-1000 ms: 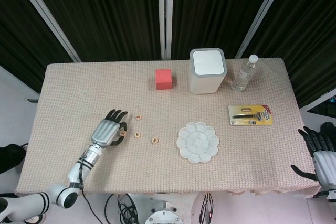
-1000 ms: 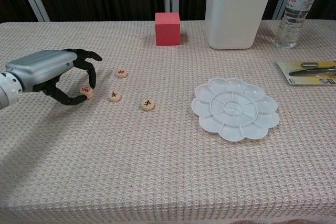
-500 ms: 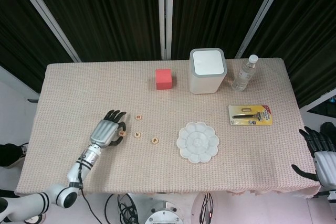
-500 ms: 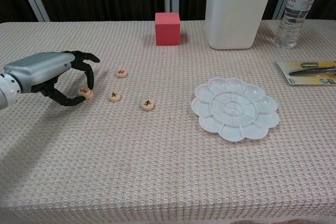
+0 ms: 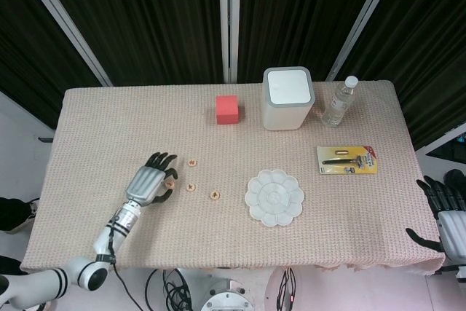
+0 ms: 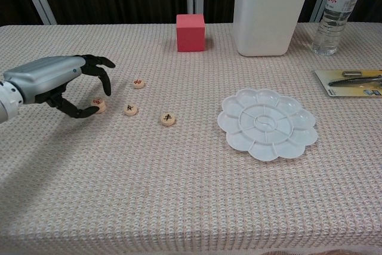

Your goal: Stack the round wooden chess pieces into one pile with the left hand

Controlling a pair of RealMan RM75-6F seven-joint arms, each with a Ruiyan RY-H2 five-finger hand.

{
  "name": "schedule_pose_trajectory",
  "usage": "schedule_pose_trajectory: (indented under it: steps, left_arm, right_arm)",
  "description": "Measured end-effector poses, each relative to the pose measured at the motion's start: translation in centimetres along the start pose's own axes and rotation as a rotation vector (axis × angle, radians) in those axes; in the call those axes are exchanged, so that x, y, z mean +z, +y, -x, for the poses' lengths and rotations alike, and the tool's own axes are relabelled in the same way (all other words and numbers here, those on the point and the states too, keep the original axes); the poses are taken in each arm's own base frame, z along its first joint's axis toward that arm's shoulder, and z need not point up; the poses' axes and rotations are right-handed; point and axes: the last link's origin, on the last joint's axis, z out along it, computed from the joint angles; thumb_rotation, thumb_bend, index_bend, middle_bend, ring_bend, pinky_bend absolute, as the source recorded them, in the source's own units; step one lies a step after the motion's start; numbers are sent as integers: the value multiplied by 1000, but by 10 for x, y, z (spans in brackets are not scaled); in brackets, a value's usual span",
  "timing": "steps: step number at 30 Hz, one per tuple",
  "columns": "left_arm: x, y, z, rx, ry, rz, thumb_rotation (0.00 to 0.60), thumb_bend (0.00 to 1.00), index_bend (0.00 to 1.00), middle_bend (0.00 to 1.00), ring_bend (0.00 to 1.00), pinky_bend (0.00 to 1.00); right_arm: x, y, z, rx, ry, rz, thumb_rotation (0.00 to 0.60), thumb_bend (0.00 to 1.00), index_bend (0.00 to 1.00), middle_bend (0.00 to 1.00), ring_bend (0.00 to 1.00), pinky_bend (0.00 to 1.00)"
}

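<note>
Five round wooden chess pieces lie flat on the woven tablecloth: one (image 6: 138, 83) at the back, one (image 6: 131, 109) in the middle, one (image 6: 168, 119) to the right, and two stacked at the left. My left hand (image 6: 54, 85) arches over the upper piece (image 5: 169, 182) at the left. Its thumb tip touches that piece's near side, while the other fingers hang spread above it. The piece rests on another piece. My right hand (image 5: 444, 209) hovers off the table's right front corner with its fingers spread and nothing in it.
A white flower-shaped palette (image 6: 267, 123) lies right of the pieces. At the back stand a red cube (image 6: 190, 32), a white bin (image 6: 271, 10) and a water bottle (image 6: 337, 10). A packaged razor (image 6: 352, 82) lies at the right edge.
The left hand's fingers, which were curled down onto the upper piece at the left half a second ago, have lifted off it. The piece has stayed on top of another piece.
</note>
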Motion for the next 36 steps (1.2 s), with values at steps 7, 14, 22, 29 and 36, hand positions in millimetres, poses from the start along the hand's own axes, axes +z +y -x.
schedule_pose_trajectory:
  steps: [7, 14, 22, 29, 36]
  left_arm:
    - [3, 24, 1, -3, 11, 61, 600, 338, 386, 85, 0, 0]
    - [17, 33, 7, -31, 19, 36, 600, 333, 386, 91, 0, 0]
    - [20, 38, 13, -26, -11, 48, 600, 327, 386, 91, 0, 0]
    - [21, 34, 16, -14, -23, 37, 600, 327, 386, 91, 0, 0]
    - [20, 31, 18, -8, -37, 30, 600, 328, 399, 90, 0, 0]
  right_arm:
    - [1, 0, 3, 1, -7, -2, 600, 119, 0, 0, 0, 0]
    - [0, 3, 2, 5, -6, 7, 600, 120, 0, 0, 0, 0]
    - [1, 5, 3, 11, -6, 8, 600, 120, 0, 0, 0, 0]
    - [0, 6, 2, 11, -2, 7, 600, 121, 0, 0, 0, 0]
    - [0, 7, 1, 11, -1, 11, 600, 122, 0, 0, 0, 0]
